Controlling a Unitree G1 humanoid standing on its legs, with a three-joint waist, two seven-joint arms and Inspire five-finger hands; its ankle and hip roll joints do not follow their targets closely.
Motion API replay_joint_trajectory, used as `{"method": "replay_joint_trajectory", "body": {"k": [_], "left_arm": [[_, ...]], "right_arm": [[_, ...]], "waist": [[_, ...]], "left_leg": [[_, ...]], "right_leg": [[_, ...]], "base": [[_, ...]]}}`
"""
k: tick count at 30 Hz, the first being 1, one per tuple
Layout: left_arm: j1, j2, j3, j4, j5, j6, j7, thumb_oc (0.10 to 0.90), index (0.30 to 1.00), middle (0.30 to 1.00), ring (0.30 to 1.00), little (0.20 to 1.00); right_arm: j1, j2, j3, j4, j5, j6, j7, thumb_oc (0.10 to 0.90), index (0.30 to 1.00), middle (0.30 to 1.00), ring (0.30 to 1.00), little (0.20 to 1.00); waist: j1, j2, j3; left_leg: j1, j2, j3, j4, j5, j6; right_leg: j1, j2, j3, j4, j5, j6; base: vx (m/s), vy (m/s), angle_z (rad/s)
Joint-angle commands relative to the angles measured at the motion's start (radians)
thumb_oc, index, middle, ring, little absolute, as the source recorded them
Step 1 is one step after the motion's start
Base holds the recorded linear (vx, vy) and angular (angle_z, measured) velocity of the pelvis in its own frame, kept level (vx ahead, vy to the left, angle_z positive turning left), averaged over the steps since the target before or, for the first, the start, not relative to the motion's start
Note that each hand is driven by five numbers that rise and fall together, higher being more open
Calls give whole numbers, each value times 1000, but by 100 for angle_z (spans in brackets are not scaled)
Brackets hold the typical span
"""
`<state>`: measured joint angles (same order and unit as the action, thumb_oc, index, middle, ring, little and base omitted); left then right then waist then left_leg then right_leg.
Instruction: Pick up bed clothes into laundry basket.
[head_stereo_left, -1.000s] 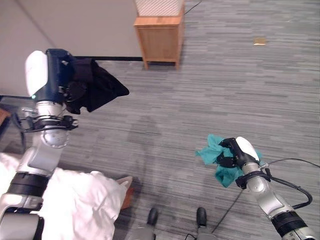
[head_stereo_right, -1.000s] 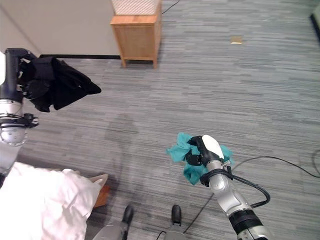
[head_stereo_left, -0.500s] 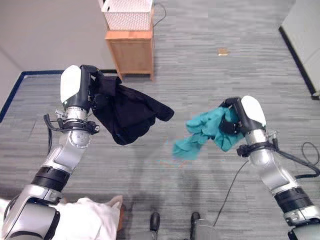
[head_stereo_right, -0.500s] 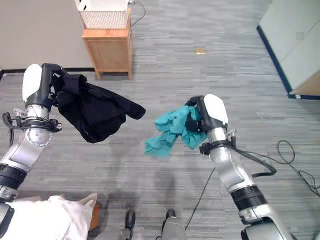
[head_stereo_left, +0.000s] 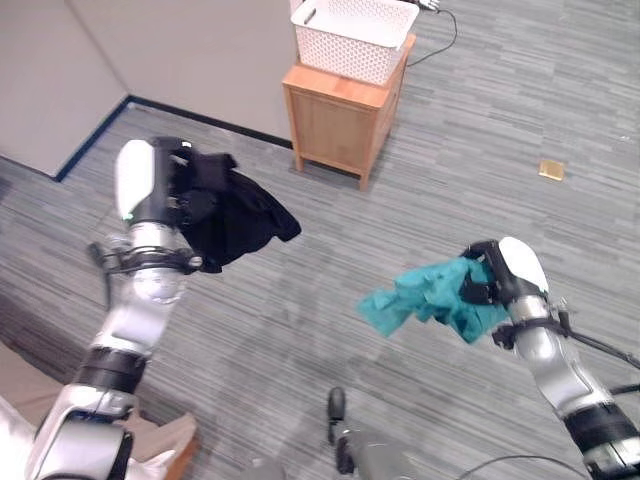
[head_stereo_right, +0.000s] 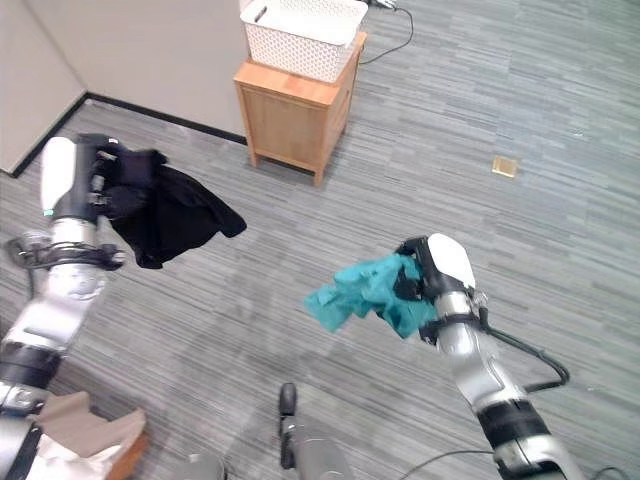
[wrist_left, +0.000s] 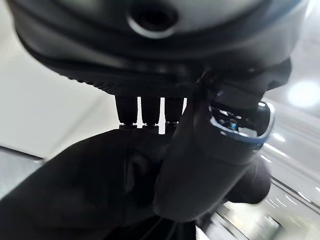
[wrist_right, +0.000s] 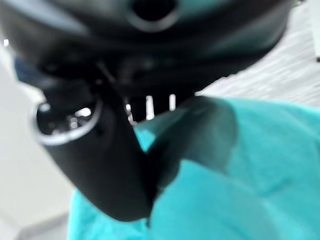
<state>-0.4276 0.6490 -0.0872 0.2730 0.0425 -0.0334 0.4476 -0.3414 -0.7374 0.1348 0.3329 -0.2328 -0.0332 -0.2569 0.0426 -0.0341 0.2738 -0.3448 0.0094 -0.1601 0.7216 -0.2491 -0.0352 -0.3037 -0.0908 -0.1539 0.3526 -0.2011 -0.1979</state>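
Observation:
My left hand (head_stereo_left: 172, 190) is raised at the left, its fingers curled round a black garment (head_stereo_left: 238, 218) that hangs off it above the carpet. My right hand (head_stereo_left: 487, 283) at the lower right is shut on a teal garment (head_stereo_left: 420, 297) that trails to the left in the air. In the left wrist view the thumb (wrist_left: 200, 150) presses into the black cloth (wrist_left: 90, 195). Teal cloth (wrist_right: 240, 175) bunches against the thumb (wrist_right: 100, 165) in the right wrist view. A white laundry basket (head_stereo_left: 352, 35) stands on a small wooden cabinet (head_stereo_left: 340, 118) at the back.
Grey striped carpet (head_stereo_left: 450, 150) spreads all around. A grey wall with a dark baseboard (head_stereo_left: 200, 115) runs behind the cabinet. A small tan square (head_stereo_left: 551, 170) lies on the floor at the right. White bedding (head_stereo_right: 75, 455) shows at the lower left corner.
The camera has swung, so the basket and cabinet now sit nearer the centre. Both hands still hold their garments; the black one hangs more bunched against my left hand.

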Motion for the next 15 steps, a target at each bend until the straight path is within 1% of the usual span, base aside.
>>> {"method": "replay_joint_trajectory", "body": {"k": [1, 2, 3, 4, 5, 6, 7, 9, 12, 15], "left_arm": [[-156, 79, -2, -25, -32, -90, 39, 400, 300, 300, 300, 300], [-144, 103, -37, 18, -11, -79, 27, 400, 300, 300, 300, 300], [-147, 103, -36, 19, -11, -80, 27, 400, 300, 300, 300, 300], [-142, 86, -29, -8, -15, -74, 15, 400, 300, 300, 300, 300], [-129, 84, 12, -51, -24, -92, 37, 400, 300, 300, 300, 300], [-123, 84, 13, -56, -23, -92, 36, 400, 300, 300, 300, 300], [-114, 68, 29, -56, -12, -102, 44, 400, 300, 300, 300, 300], [-112, 67, 31, -55, 0, -103, 40, 400, 300, 300, 300, 300], [-85, 90, 59, -61, 15, -100, 39, 400, 300, 300, 300, 300], [-85, 96, 66, -43, 13, -96, 37, 400, 300, 300, 300, 300]], "right_arm": [[-46, -80, 20, -108, 40, -69, -63, 400, 300, 300, 300, 300], [-70, -157, 44, -53, 5, -64, -57, 400, 300, 300, 300, 300], [-74, -158, 46, -51, 5, -64, -57, 400, 300, 300, 300, 300], [-24, -146, 16, -111, -19, -48, -5, 400, 300, 300, 300, 300], [1, -105, -14, -182, 0, -61, -19, 400, 300, 300, 300, 300], [8, -104, -17, -188, 0, -59, -18, 400, 300, 300, 300, 300], [17, -68, -14, -187, -1, -61, -28, 400, 300, 300, 300, 300], [22, -62, -16, -195, -9, -62, -21, 400, 300, 300, 300, 300], [58, -44, -32, -195, -15, -64, -8, 400, 300, 300, 300, 300], [68, -35, -41, -188, -14, -66, -9, 400, 300, 300, 300, 300]], "waist": [[16, 24, -182], [17, 37, -189], [18, 38, -184], [8, 65, -182], [-2, 83, -191], [-4, 83, -191], [-7, 81, -204], [-10, 78, -215], [12, 63, -232], [26, 46, -241]], "left_leg": [[130, 17, -1, -655, 297, -73], [147, 42, 48, -807, 291, -87], [148, 43, 50, -809, 297, -88], [169, 43, 33, -809, 338, -77], [229, 10, 6, -809, 322, -74], [232, 9, 4, -809, 320, -73], [258, -2, -3, -809, 302, -72], [264, -2, 1, -809, 299, -71], [277, 3, 8, -809, 287, -64], [282, 7, 15, -809, 277, -63]], "right_leg": [[198, 31, 105, -440, 263, 353], [263, 26, 108, -433, 218, 353], [263, 27, 110, -434, 224, 353], [269, 43, 119, -404, 217, 343], [249, 16, 102, -376, 230, 339], [253, 15, 100, -375, 227, 340], [254, -7, 102, -381, 225, 354], [263, -13, 110, -394, 227, 358], [291, -25, 120, -432, 239, 369], [295, -32, 125, -440, 240, 380]], "base": [[341, 192, -54], [306, 198, -72], [243, 173, -29], [109, 259, -32], [132, 259, -45], [114, 249, -64], [54, 94, -44], [103, 109, -34], [120, 73, -47], [56, 13, 14]]}}
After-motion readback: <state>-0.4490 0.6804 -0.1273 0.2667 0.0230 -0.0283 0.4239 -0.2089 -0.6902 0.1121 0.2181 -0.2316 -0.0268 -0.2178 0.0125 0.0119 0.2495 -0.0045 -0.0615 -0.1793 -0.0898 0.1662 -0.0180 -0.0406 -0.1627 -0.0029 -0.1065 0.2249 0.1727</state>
